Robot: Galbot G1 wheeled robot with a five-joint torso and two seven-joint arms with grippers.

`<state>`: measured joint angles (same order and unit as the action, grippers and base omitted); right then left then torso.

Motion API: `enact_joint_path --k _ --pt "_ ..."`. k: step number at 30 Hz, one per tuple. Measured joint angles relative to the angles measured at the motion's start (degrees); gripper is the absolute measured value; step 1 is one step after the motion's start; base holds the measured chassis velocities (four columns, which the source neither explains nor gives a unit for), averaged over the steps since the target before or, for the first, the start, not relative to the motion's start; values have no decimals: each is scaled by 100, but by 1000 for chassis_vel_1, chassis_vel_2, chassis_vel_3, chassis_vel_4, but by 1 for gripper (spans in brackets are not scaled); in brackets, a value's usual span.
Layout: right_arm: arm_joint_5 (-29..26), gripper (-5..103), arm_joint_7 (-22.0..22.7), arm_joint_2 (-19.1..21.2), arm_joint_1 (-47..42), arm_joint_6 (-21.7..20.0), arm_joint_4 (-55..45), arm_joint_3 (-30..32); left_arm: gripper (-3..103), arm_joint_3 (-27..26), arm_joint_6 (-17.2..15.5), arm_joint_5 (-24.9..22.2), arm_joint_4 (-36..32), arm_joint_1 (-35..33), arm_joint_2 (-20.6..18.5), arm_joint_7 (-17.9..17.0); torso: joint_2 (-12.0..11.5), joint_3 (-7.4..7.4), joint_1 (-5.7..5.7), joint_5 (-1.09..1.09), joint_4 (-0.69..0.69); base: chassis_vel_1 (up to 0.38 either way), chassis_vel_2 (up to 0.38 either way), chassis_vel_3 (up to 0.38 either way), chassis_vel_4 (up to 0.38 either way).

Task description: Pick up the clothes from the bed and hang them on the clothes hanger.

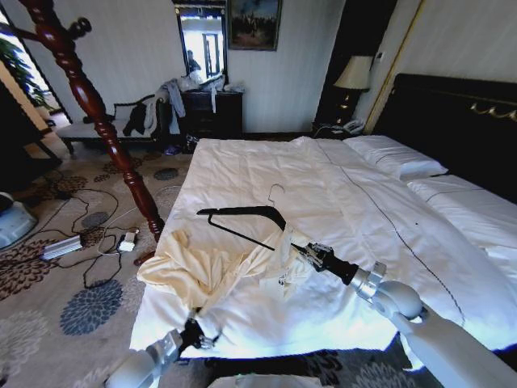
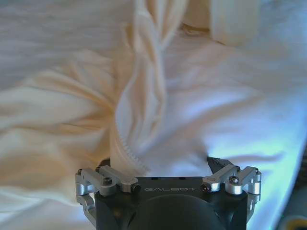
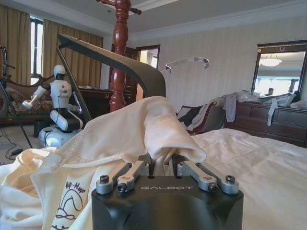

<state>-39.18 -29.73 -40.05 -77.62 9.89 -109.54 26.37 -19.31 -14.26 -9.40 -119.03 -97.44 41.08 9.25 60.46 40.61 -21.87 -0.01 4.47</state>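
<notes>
Nearest us, our left gripper is reaching in at the foot of the bed, its fingers spread apart around a twisted fold of the shirt, not yet clamped on it. The cream shirt is lying bunched on the near left corner of the white duvet. Just beyond, our right gripper is pinching closed on the shirt's collar edge, with the hanger rising right behind it, one black arm already sitting under the cloth and the silver hook pointing away. We judge we are threading the shirt onto the hanger. Next, the left gripper needs to close on the loose fabric and draw it over the free shoulder while the right holds steady. Farther off, the red wooden coat stand is standing beside the bed.
</notes>
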Motion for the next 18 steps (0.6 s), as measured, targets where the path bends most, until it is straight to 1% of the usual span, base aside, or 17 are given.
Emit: enact_joint_path --k 1,2,3,4,5,6,8,9,10,11,13,14,15,16,17,18 --pt "0 19 0 -11 2 0 0 -4 100 -284 292 297 -11 -81 17 50 0 0 0 1 0 0 0 0 0" --pt "0 19 0 -13 3 1 0 -5 100 -434 586 497 -6 -125 36 200 0 0 0 1 0 0 0 0 0" --pt "0 19 0 -13 3 1 0 -5 100 -434 586 497 -6 -125 36 200 0 0 0 1 0 0 0 0 0" --pt "0 19 -1 -13 5 2 2 -5 100 -616 1108 725 9 -178 60 444 0 0 0 0 -1 0 0 0 0" --pt "0 19 -1 -14 6 3 4 -5 100 -724 1429 837 22 -208 74 619 0 0 0 0 -1 0 0 0 0" --pt "0 19 -2 -12 6 10 10 -3 100 -965 2151 1039 73 -264 99 1085 0 0 0 1 -1 0 0 0 0" --pt "-1 19 -4 -2 6 18 11 3 100 -1140 2752 1099 207 -226 109 1587 0 0 0 2 -2 0 0 0 0" --pt "-1 19 -4 -2 6 18 11 3 100 -1140 2752 1099 207 -226 109 1587 0 0 0 2 -2 0 0 0 0" --pt "-1 19 -6 0 6 18 11 3 100 -1170 2978 1068 290 -158 116 1804 0 0 0 1 -3 0 0 0 0" --pt "-1 19 -7 0 6 19 9 3 100 -1175 3395 912 466 28 149 2283 0 0 0 0 -2 0 0 0 0" --pt "-1 19 -7 1 5 19 -9 4 100 -1153 3692 578 724 278 220 2982 0 0 0 0 1 0 0 0 0" --pt "-2 19 -7 0 -4 19 -23 3 100 -1139 3732 366 851 394 269 3305 0 0 0 0 0 0 0 0 0" --pt "-2 19 -7 0 -4 19 -23 3 100 -1139 3732 366 851 394 269 3305 0 0 0 0 0 0 0 0 0" --pt "-2 19 -7 2 -13 19 -34 4 100 -1134 3738 189 952 478 311 3515 0 0 0 0 0 0 0 0 0" --pt "0 19 -7 12 -48 19 -62 27 100 -1144 3702 -234 1166 622 397 3903 0 0 0 -1 0 0 0 0 0" --pt "1 19 -8 16 -66 19 -75 42 100 -1179 3654 -427 1269 664 437 4043 0 0 0 -2 0 0 0 0 0"
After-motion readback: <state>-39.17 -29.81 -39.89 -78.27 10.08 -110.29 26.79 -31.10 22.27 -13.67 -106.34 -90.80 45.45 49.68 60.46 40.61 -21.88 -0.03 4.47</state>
